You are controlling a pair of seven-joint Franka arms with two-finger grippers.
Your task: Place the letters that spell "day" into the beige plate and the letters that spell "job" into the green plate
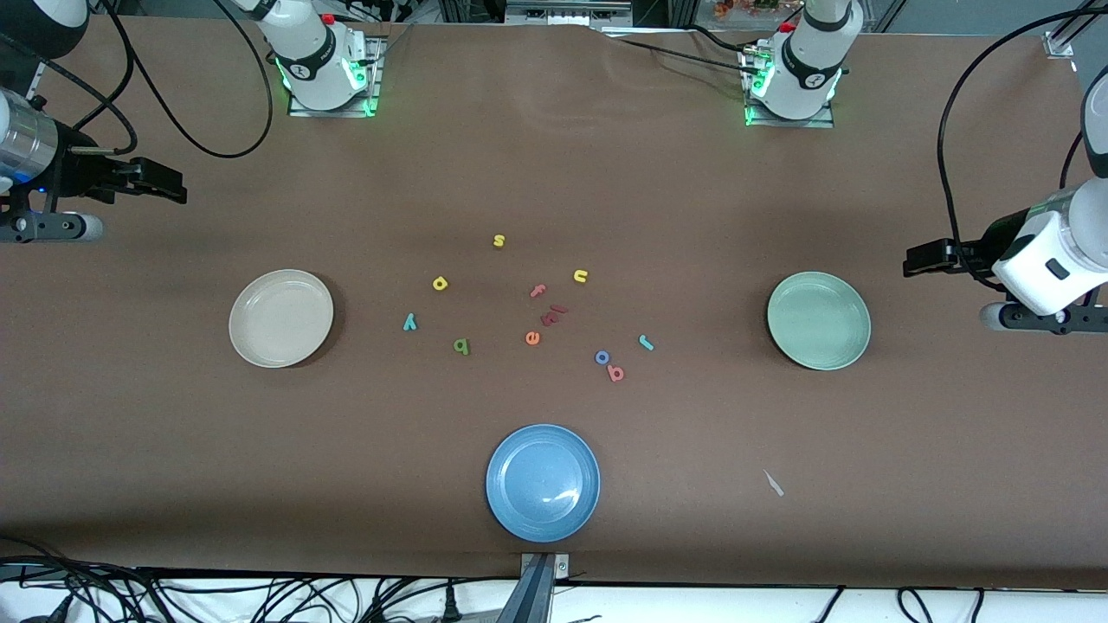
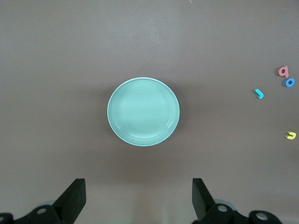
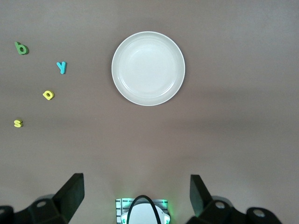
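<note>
The beige plate (image 1: 280, 317) (image 3: 148, 68) lies empty toward the right arm's end, the green plate (image 1: 818, 320) (image 2: 143, 111) empty toward the left arm's end. Between them lie the yellow d (image 1: 440, 283) (image 3: 48, 95), green b (image 1: 461, 346) (image 3: 21, 48) and teal y (image 1: 410, 323) (image 3: 61, 67). Closer to the green plate are the teal j (image 1: 646, 343) (image 2: 259, 93), blue o (image 1: 602, 356) (image 2: 290, 82) and pinkish b (image 1: 615, 373) (image 2: 283, 71). My right gripper (image 1: 177, 189) (image 3: 137, 196) and left gripper (image 1: 909, 262) (image 2: 138, 196) hang open and empty over the table's ends.
A blue plate (image 1: 543, 483) sits nearest the front camera. Other letters lie among the task's: yellow s (image 1: 499, 240), yellow u (image 1: 580, 276), pink f (image 1: 538, 291), orange e (image 1: 532, 337), a dark red pair (image 1: 552, 316). A white scrap (image 1: 773, 483) lies beside the blue plate.
</note>
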